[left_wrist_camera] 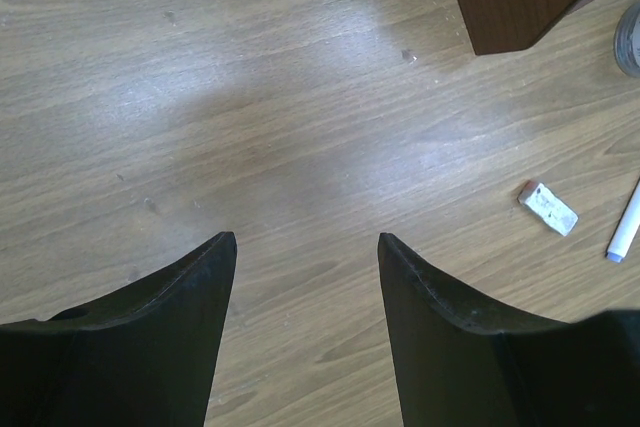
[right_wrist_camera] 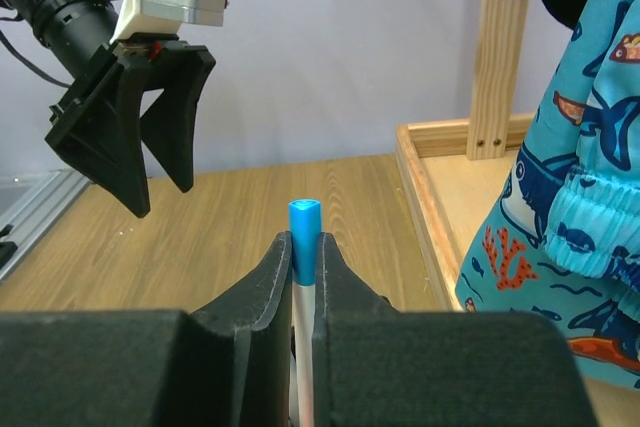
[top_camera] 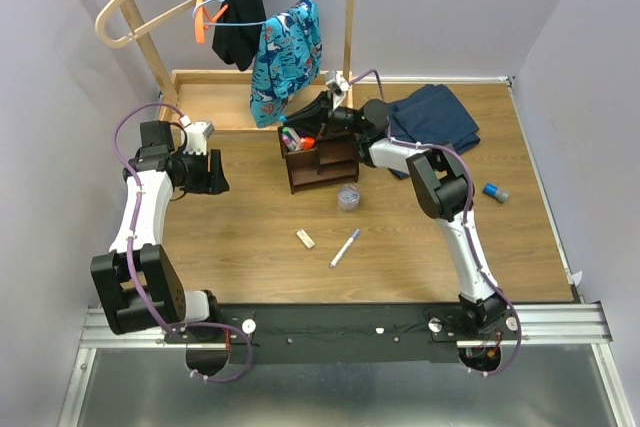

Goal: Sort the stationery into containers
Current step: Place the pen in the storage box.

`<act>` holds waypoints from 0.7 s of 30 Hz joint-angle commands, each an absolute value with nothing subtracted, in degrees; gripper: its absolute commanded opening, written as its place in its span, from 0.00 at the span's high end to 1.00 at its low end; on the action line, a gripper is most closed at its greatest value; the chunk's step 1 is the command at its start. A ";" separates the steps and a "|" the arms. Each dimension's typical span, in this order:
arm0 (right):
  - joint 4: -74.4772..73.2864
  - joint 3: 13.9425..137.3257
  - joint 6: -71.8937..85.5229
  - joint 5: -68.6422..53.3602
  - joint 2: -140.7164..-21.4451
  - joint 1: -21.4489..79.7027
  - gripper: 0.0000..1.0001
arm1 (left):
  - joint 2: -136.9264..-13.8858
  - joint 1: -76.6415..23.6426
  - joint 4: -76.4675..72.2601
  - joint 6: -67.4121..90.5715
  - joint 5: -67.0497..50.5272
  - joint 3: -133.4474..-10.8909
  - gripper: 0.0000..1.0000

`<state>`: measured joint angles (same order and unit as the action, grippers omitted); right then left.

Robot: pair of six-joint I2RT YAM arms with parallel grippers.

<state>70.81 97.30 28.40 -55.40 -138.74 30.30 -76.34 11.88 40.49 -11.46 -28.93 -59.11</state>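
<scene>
My right gripper (right_wrist_camera: pixel 304 247) is shut on a thin white pen with a blue cap (right_wrist_camera: pixel 305 229), cap end out. In the top view this gripper (top_camera: pixel 300 115) hangs just above the back left of the dark brown organiser (top_camera: pixel 325 165), which holds several coloured markers (top_camera: pixel 293 138). My left gripper (top_camera: pixel 207 173) is open and empty over bare table left of the organiser. On the table lie a white eraser (top_camera: pixel 305 239), a white pen with a purple cap (top_camera: pixel 344 247), a clear round tub (top_camera: pixel 348 197) and a blue-capped bottle (top_camera: pixel 495 191). The left wrist view shows the eraser (left_wrist_camera: pixel 548 208) and pen (left_wrist_camera: pixel 624 227).
Folded blue jeans (top_camera: pixel 435 117) lie right of the organiser. A pale wooden tray (top_camera: pixel 215 97) with tall posts stands at the back, with hangers, a black garment and patterned blue shorts (top_camera: pixel 288 57) hanging just behind my right gripper.
</scene>
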 commanded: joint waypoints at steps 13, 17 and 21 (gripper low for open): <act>69.96 85.52 15.91 -51.16 -129.21 30.24 0.59 | -78.66 11.34 39.64 -11.43 -29.62 -62.31 0.32; 65.05 83.41 10.39 -48.52 -124.02 30.06 0.51 | -77.79 11.08 38.33 -10.90 -30.93 -62.32 0.32; 52.26 81.39 3.18 -46.06 -117.35 29.88 0.50 | -76.03 11.07 35.60 -8.44 -33.48 -61.44 0.32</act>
